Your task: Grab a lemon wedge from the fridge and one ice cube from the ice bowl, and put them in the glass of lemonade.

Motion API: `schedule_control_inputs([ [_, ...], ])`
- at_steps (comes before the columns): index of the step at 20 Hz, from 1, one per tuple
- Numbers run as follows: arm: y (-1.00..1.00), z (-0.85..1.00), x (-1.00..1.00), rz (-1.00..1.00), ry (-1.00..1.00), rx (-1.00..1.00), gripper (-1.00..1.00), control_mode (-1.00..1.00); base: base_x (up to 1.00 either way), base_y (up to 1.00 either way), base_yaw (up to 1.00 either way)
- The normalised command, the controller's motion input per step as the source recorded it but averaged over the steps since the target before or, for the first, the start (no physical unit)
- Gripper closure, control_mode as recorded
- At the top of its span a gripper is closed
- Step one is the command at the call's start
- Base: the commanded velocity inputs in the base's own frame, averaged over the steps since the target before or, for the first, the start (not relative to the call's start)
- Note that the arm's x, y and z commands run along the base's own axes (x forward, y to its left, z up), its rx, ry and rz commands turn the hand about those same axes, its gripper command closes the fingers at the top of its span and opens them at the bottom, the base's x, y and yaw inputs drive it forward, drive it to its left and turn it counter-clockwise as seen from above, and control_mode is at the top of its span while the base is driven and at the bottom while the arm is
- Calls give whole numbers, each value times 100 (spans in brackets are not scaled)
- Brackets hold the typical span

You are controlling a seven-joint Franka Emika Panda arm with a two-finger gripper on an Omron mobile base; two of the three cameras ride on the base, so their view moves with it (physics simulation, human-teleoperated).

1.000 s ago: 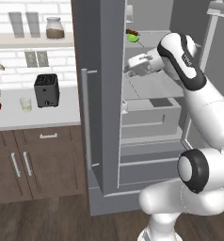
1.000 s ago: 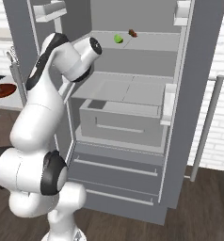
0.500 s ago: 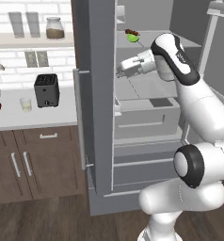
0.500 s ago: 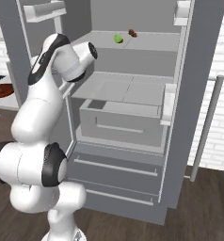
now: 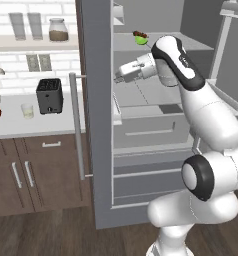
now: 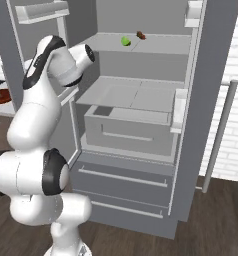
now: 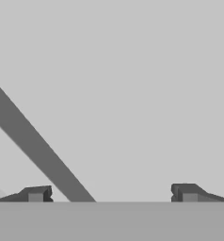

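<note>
Fridge (image 5: pixel 98 125) doors hang open, pincer (image 7: pixel 112 193) spread wide with nothing in it, up by the inner side of the fridge's left door, lemon wedge (image 6: pixel 125 41) on the fridge's top shelf.

lemon wedge (image 6: pixel 125 41) on fridge (image 6: pixel 141 45) top shelf | toaster (image 5: pixel 49 95) on counter, seemingly right of glass of lemonade (image 5: pixel 27 110)

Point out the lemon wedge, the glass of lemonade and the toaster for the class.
lemon wedge (image 6: pixel 125 41), right base view, its rounded green-yellow face.
glass of lemonade (image 5: pixel 27 110), left base view, its side wall.
toaster (image 5: pixel 49 95), left base view, its black front.
</note>
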Motion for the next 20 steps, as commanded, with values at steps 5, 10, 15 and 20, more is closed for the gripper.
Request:
schedule_control_inputs([
  [5, 0, 7, -3, 0, -2, 0, -100, -100, 0, 0, 0],
  [10, -54, 46, -64, -4, -7, 0, -100, -100, 0, 0, 0],
  [15, -78, 42, -63, -13, -4, 0, -100, -100, 0, 0, 0],
  [20, -91, 11, -61, -32, -2, -12, -100, -100, 0, 0, 0],
])
